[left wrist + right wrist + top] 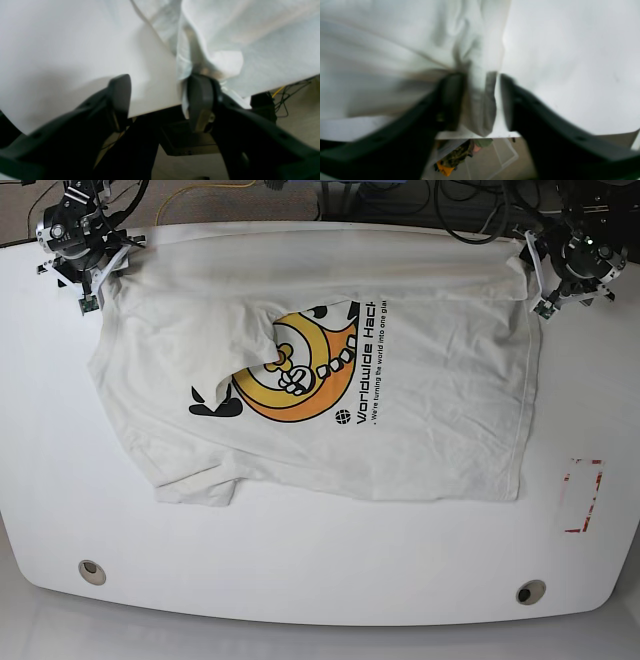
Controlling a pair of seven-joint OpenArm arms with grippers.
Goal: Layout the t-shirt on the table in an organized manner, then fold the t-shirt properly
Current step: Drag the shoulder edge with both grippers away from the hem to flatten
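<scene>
The white t-shirt [400, 400] lies spread on the table [300, 570], its orange-yellow graphic [300, 375] facing up and partly covered by a folded-over flap of cloth. At the shirt's far right corner is my left gripper [541, 286]. In the left wrist view the left gripper [160, 100] is open, with bare table between its fingers and the t-shirt's edge [212, 37] touching the right finger. My right gripper [98, 282] is at the far left corner. Up close, the right gripper [480, 100] stands open with a loose fold of the t-shirt [480, 112] hanging between its fingers.
A red-outlined rectangle [582, 495] marks the table at right. Two metal grommet holes [91, 571] [530, 592] sit near the front edge. Cables [470, 210] lie behind the far edge. Below the table edge there is a clear bin [495, 155].
</scene>
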